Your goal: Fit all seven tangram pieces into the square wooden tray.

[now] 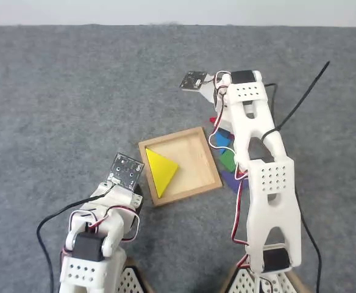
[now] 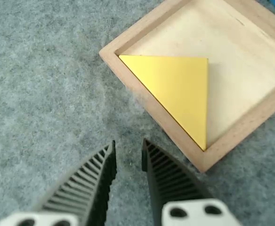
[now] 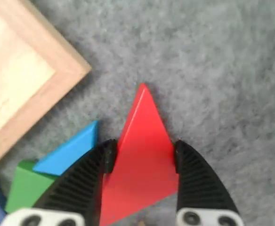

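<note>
Tray point(image 1: 193, 160) holds one piece: the yellow triangle point(image 1: 161, 171) lies flat inside, its long edge along the wall nearest your left arm point(image 1: 99, 244) and one tip tucked into a corner. The rest of the floor is bare wood. So you're at one of seven, six left to place, by my read. Loose ones sit in a clump on the carpet point(image 1: 74, 91) just beside the tray's opposite side, under your right arm point(image 1: 260, 146). I see the blue piece point(image 1: 222, 140), green piece point(image 1: 228, 160) and purple piece point(image 1: 231, 180). The arm covers part of the clump, so I can't tell the full count there. The red triangle point(image 3: 144, 160) lies on the carpet near a tray corner, apart from it and just beside the blue piece. Your right arm is stretched out along the tray's side, wrist pointing down. The right gripper point(image 3: 144, 147) sits over the red triangle with a jaw against each slanted edge. That reads as a pinch on it; I can't tell if it's off the carpet. Your left arm is folded back near its base. The left gripper point(image 2: 128, 143) hangs over the carpet just short of the tray's near wall, jaws a narrow gap apart with nothing between. The red piece looks like the step in hand.
</note>
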